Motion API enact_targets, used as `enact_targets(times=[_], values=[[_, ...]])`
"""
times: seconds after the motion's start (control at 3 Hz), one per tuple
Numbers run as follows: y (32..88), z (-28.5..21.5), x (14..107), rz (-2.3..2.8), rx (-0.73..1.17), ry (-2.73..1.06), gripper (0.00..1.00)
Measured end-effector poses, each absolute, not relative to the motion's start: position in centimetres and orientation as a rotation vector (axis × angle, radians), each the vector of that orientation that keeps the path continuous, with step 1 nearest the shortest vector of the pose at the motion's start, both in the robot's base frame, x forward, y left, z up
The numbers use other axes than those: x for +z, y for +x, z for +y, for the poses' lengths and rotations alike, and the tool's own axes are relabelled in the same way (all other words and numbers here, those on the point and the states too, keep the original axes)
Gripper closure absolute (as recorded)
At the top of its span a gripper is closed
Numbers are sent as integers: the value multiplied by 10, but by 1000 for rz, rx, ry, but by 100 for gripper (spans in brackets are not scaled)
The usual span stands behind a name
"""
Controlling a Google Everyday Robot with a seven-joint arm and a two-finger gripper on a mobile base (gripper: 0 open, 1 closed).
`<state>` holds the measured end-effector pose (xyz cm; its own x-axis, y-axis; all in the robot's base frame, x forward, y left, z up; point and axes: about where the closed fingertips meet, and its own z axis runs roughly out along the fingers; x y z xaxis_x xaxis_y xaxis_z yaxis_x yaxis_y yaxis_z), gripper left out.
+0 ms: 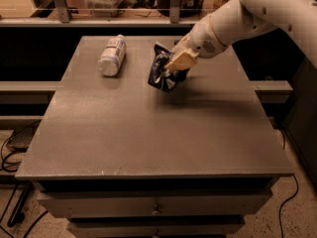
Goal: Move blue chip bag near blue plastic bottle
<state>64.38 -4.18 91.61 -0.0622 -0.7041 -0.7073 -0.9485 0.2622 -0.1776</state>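
The blue chip bag point(162, 69) is dark and crinkly and hangs lifted a little above the grey table point(148, 128), right of centre at the back. My gripper point(177, 63) is shut on the bag's right side, its tan fingers point(181, 60) pinching it. The white arm reaches in from the upper right. The blue plastic bottle point(112, 55) lies on its side at the table's back left, whitish with a pale label, a short gap to the left of the bag. The small dark packet is hidden behind the arm.
A shelf rail with metal posts point(59, 4) and stored items runs behind the table. Drawers point(153, 202) sit under the tabletop. Cables point(10, 148) lie on the floor at the left.
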Motion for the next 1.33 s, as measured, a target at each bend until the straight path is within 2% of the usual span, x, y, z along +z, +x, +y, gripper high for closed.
enact_targets(times=[0.33, 0.67, 1.33], values=[[670, -13, 922, 1750, 459, -1463, 100], [686, 17, 921, 1700, 489, -1381, 82], [705, 73, 911, 1653, 620, -1248, 36]])
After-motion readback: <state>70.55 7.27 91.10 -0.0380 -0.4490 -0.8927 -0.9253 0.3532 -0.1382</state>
